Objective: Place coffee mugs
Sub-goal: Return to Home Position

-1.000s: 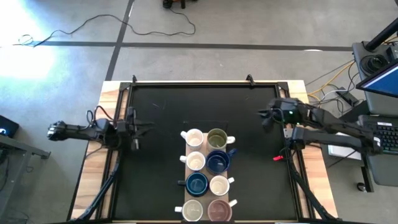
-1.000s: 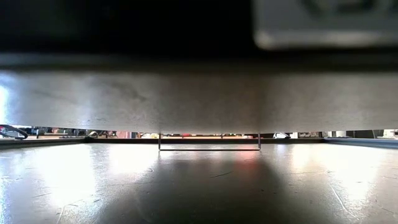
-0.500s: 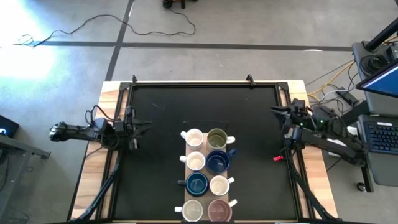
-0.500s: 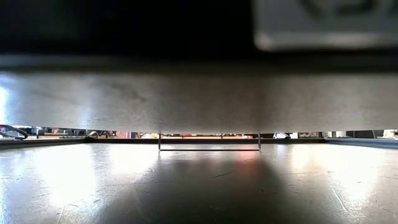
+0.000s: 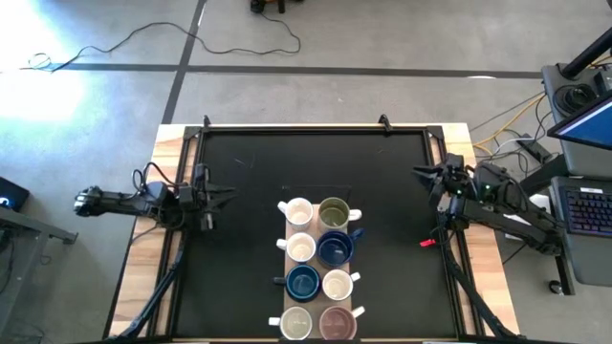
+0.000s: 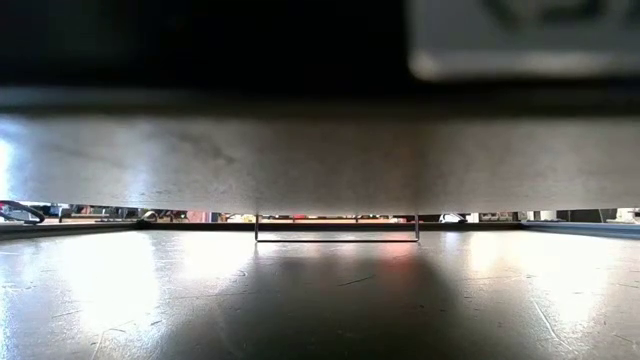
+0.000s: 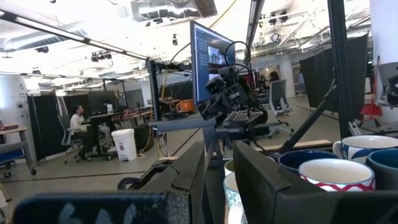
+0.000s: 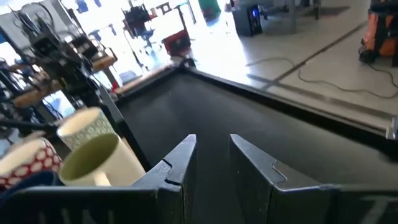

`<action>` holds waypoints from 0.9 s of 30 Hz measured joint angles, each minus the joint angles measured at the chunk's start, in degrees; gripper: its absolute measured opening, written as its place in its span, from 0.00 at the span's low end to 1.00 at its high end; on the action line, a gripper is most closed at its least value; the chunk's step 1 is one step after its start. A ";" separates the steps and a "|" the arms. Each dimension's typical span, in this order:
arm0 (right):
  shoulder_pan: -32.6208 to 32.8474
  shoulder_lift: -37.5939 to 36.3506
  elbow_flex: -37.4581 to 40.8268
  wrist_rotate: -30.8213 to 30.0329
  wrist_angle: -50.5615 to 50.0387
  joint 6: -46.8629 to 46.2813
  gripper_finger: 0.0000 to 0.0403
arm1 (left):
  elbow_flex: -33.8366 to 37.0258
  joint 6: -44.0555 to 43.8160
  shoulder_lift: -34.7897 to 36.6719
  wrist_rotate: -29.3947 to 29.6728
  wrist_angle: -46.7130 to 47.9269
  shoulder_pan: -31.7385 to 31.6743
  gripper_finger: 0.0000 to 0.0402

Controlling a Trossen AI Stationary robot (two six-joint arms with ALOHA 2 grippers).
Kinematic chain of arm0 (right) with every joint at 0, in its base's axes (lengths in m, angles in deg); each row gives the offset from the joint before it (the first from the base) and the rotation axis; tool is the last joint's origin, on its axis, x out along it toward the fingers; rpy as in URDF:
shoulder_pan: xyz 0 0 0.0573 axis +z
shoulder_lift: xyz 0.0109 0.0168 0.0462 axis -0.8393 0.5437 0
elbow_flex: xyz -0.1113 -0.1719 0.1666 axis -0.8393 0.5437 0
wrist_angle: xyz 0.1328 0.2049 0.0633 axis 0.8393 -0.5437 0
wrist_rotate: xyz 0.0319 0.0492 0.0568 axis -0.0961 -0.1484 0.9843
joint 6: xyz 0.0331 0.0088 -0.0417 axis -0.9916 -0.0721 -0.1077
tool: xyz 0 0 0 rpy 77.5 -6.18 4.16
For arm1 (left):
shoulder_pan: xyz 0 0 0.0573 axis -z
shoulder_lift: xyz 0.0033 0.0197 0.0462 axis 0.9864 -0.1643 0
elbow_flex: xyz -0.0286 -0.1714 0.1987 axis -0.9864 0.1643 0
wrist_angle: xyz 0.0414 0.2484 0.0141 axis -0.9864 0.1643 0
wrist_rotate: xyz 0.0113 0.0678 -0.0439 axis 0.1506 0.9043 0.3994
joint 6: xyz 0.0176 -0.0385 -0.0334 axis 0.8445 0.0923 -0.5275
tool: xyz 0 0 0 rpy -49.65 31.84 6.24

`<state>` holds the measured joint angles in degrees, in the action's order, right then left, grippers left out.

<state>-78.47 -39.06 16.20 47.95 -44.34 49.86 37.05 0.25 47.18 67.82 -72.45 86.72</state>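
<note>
Tabletop [image 5: 249, 172] rim: right tool [image 5: 419, 173] farther outward

Table [image 5: 170, 139]: light wooden top, with a black mat [image 5: 287, 162] covering nearly all of it. The mat looks glossy in the low view. Two clamps [image 5: 207, 121] sit on the far edge.

Near middle of the mat: a narrow wooden shelf [image 5: 283, 246], of which only slivers show. It carries eight coffee mugs [image 5: 301, 247], upright, in two columns of four and packed close.
- Left column, far to near: white, white, dark blue, cream.
- Right column, far to near: olive green, dark blue, white, maroon-pink inside.

A small red item [image 5: 426, 243] lies at the mat's right edge, well apart from the shelf.
</note>
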 joint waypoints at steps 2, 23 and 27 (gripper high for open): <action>0.00 0.20 0.16 0.00 0.86 0.00 0.21 | 0.00 0.00 -0.23 0.00 -0.13 0.00 0.17; 0.00 -0.06 0.80 0.00 2.52 -0.19 0.21 | 0.00 0.00 -2.66 0.00 -0.03 0.00 0.17; 0.00 -0.08 4.74 0.06 18.33 -0.71 0.21 | 0.00 0.00 -3.20 -0.02 -0.09 0.00 0.17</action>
<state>-78.47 -39.15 20.95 48.01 -26.01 49.15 37.05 0.25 43.98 67.80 -72.53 86.72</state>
